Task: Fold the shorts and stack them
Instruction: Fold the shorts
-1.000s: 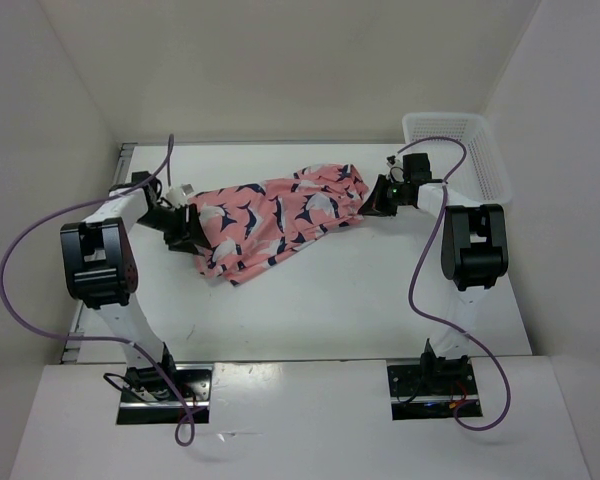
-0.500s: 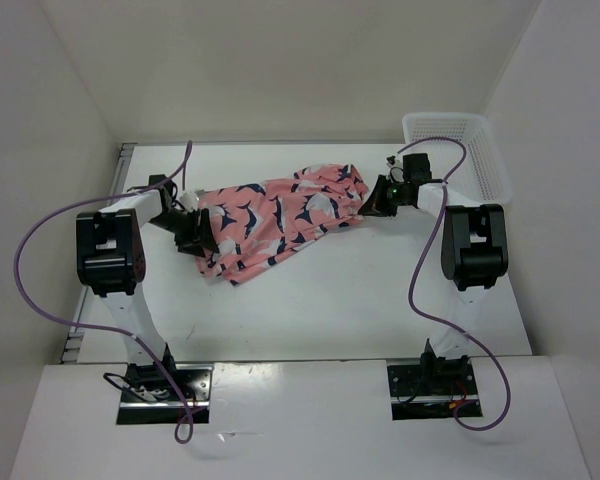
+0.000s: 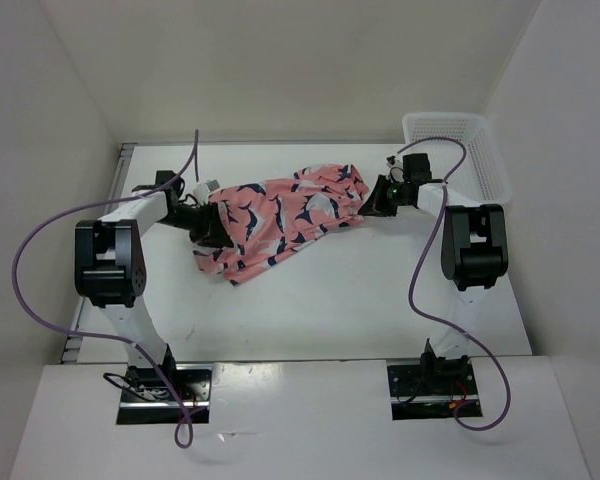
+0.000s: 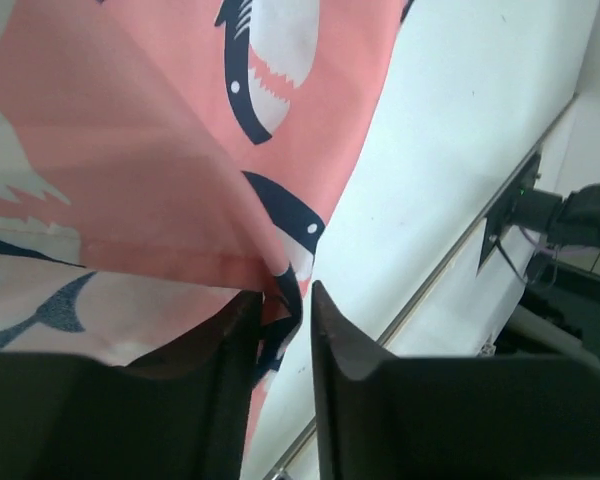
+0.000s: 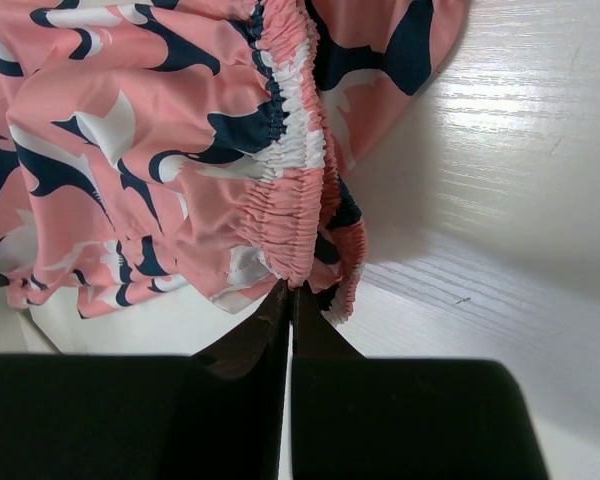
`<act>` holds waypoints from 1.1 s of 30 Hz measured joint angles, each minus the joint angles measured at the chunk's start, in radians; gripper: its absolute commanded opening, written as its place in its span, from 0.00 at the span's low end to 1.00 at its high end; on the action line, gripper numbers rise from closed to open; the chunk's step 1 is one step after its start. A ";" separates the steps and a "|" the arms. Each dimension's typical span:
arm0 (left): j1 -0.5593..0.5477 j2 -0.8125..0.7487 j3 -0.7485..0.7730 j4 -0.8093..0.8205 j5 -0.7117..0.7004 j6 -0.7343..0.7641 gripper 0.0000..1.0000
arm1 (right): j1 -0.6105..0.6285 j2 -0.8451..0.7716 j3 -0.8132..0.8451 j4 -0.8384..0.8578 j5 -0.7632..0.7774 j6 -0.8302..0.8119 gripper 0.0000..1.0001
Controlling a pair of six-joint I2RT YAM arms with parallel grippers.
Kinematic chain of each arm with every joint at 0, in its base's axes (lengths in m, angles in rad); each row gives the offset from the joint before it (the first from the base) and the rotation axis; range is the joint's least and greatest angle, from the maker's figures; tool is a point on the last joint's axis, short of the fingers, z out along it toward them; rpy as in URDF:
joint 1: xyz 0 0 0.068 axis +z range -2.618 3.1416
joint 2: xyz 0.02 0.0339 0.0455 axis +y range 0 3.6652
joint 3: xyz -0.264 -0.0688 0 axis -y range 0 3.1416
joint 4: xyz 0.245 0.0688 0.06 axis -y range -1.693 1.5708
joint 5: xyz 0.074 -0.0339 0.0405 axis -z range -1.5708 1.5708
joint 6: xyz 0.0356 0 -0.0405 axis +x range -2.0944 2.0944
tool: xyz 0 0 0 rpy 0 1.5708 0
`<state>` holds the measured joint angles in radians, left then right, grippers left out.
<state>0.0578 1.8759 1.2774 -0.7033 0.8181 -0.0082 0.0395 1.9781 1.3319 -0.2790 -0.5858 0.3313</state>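
Coral-pink shorts (image 3: pixel 280 215) printed with navy and white whale-like shapes lie spread across the far half of the white worktop (image 3: pixel 380 290), held at the right end by one robot arm while the other closes on the left end. The left gripper (image 3: pixel 212 225) sits at the end of the garment nearer the left edge. In its wrist view the two dark fingers (image 4: pixel 345 350) stand close together, with a fold of the hem in the narrow gap between them. The right gripper (image 3: pixel 375 200) meets the opposite end. There the wrist camera shows its fingers drawn tight together on the gathered elastic waistband (image 5: pixel 290 170), which bunches into ridges just above the fingertips. Between the two grippers the cloth rests on the worktop in loose wrinkles, and one lobe sags toward the near edge on the left side. A white plastic mesh basket (image 3: pixel 460 150) stands in the far right corner, just beyond the right arm and apart from the shorts. Purple cables (image 3: pixel 25 250) loop from both arms down toward their bases at the near edge.
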 measured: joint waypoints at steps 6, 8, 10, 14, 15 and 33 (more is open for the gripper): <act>0.007 -0.006 -0.050 -0.037 0.019 0.000 0.15 | 0.000 0.000 0.000 0.000 0.000 0.000 0.00; 0.018 -0.006 -0.050 -0.075 0.021 0.001 0.16 | 0.000 0.000 0.000 -0.001 0.000 0.000 0.00; 0.046 -0.006 -0.031 -0.121 0.025 0.001 0.25 | 0.000 0.000 0.000 -0.001 0.000 -0.003 0.00; 0.103 -0.015 0.015 -0.175 0.004 0.003 0.47 | 0.000 0.000 0.000 -0.002 0.000 -0.008 0.00; 0.103 -0.020 0.008 -0.177 -0.019 0.004 0.50 | 0.000 0.000 -0.002 -0.002 0.000 -0.008 0.00; 0.056 0.020 -0.095 -0.237 -0.157 0.002 0.31 | -0.013 0.000 -0.013 -0.003 -0.001 -0.016 0.03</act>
<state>0.1139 1.8957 1.1820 -0.9398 0.6613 -0.0063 0.0269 1.9781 1.3193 -0.2821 -0.5865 0.3157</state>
